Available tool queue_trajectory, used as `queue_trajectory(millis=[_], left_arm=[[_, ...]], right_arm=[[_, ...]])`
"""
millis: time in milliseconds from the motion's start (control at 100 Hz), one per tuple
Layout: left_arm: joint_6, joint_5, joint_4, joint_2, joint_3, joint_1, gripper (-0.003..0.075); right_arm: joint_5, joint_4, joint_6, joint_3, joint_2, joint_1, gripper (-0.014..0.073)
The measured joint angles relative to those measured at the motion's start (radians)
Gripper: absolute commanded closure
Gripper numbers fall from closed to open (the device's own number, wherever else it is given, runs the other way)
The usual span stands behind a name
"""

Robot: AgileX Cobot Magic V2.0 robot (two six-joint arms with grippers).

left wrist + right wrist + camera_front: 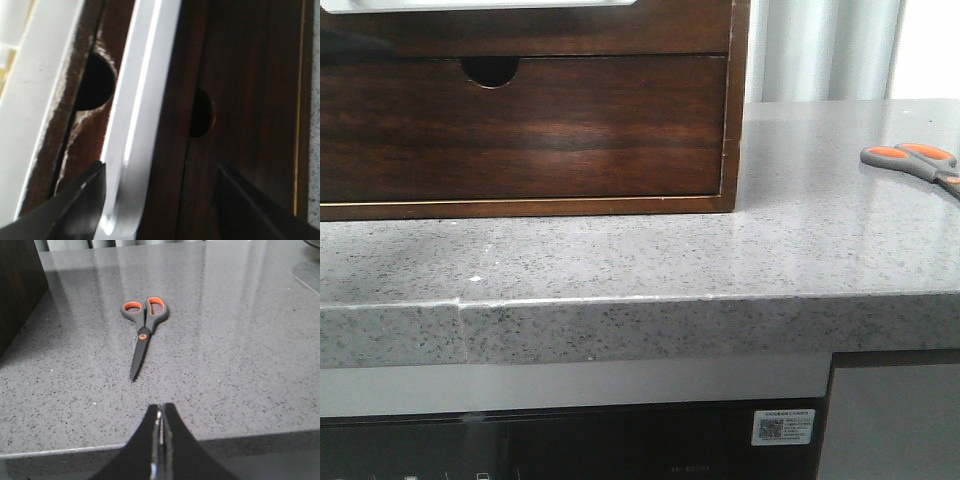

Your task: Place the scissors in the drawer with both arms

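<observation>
The scissors (912,160) lie flat at the far right of the grey countertop, orange loops toward the cabinet. In the right wrist view the scissors (143,326) lie ahead of my right gripper (161,412), blade tip toward it. That gripper is shut and empty, near the counter's front edge. The drawer (520,30) is the plain dark front at the top of the cabinet, with white along its top. My left gripper (160,200) is open. The drawer's white top edge (140,100) and dark front lie between its fingers. Only part of my left gripper shows in the front view.
Below the drawer sits a second drawer with a half-round notch (492,70), also seen in the left wrist view (201,112). Another notch (95,82) shows above the white edge. The cabinet side (15,280) stands left of the scissors. The counter's front edge (620,300) overhangs a dark appliance (620,440).
</observation>
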Motion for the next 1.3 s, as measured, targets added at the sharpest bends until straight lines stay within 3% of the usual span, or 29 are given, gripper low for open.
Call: queue_trajectory(millis=[680,770,940,1300], left_arm=[[0.087,-0.029,0.002,0.068,-0.081,0.0,0.0353],[0.087,-0.019,0.002,0.079,-0.086,0.0,0.0437],[0.087,-0.008,0.031,0.083,-0.086,0.0,0.0715],[0.084,0.005,0.051,0.076,-0.088,-0.009,0.0716]], right_arm=[[0.0,0.0,0.005,0.0,0.0,0.0,0.0699],[0.0,0.002,0.005,0.0,0.0,0.0,0.0699],[0.0,0.002,0.005,0.0,0.0,0.0,0.0699],[0.0,0.002,0.0,0.0,0.0,0.0,0.0699]])
